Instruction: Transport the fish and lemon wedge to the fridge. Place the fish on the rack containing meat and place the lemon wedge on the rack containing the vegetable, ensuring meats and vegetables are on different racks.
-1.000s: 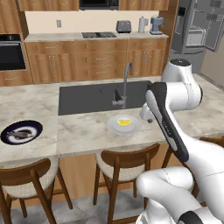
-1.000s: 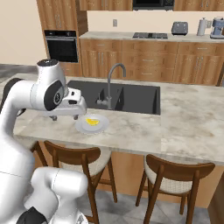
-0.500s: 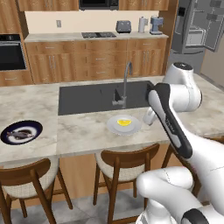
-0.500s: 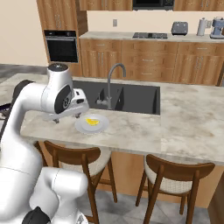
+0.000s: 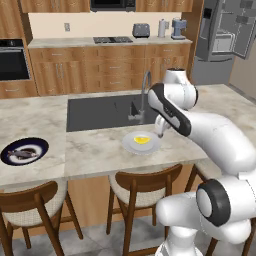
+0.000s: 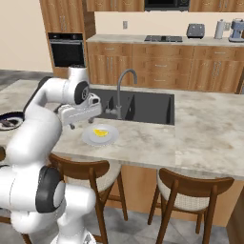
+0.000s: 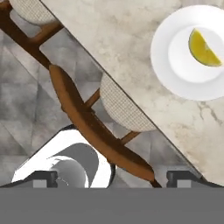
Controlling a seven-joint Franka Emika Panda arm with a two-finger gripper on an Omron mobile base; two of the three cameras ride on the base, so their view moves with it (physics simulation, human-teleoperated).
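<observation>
- Gripper (image 7: 112, 177) status: mine, jaws spread wide, nothing between them. It hangs over the near edge of the counter (image 5: 95, 150), looking down on a stool (image 7: 94, 127) and the floor.
- Lemon wedge (image 5: 142, 140): lies untouched on a white plate (image 5: 131, 146) on the counter, just in front of the sink (image 5: 100, 112). In the hand view the wedge (image 7: 202, 48) sits toward 1 o'clock from my fingertips, well apart from them.
- Fish (image 5: 22, 152): rests on a navy plate (image 5: 40, 150) at the far left of the counter, about 9 o'clock from the white plate and well apart from my arm. Not yet handled.
- Fridge (image 5: 222, 37): stands at the back right of the room, about 1 o'clock from the lemon wedge, one door ajar. Its racks can be made out from here.
- Progress, in my judgement: no item picked up, none delivered. Both transfers remain, as does sorting each onto its proper rack.
</observation>
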